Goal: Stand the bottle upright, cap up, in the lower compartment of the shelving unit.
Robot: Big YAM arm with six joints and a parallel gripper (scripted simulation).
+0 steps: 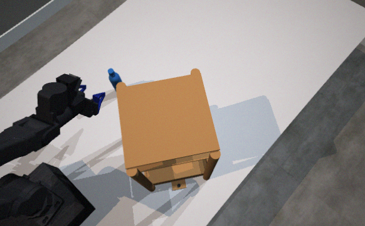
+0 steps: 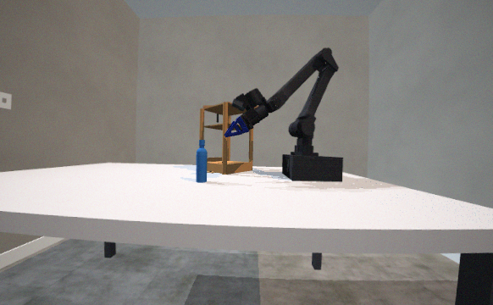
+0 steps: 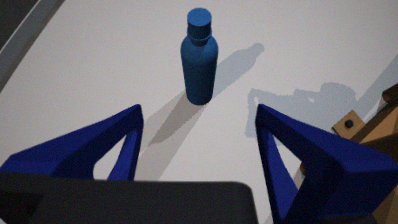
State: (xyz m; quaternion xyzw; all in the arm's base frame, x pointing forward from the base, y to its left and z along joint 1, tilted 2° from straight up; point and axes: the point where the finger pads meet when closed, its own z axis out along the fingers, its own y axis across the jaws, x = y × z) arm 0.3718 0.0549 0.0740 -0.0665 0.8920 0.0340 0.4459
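A blue bottle (image 1: 114, 78) (image 2: 202, 162) (image 3: 199, 60) stands upright, cap up, on the white table (image 1: 232, 47) (image 2: 102, 191) just outside the back corner of the wooden shelving unit (image 1: 167, 119) (image 2: 225, 140). My gripper (image 1: 92, 94) (image 2: 235, 129) (image 3: 199, 113) is open and empty. It hangs above the table, a short way from the bottle, with its blue fingers pointing toward it. In the wrist view the bottle stands ahead, centred between the fingers and clear of them. The lower compartment's inside is mostly hidden.
The arm's black base (image 1: 29, 198) (image 2: 312, 167) stands on the table beside the shelving unit. A corner of the shelving unit (image 3: 375, 125) shows at the right of the wrist view. The table's edge is well away from the bottle.
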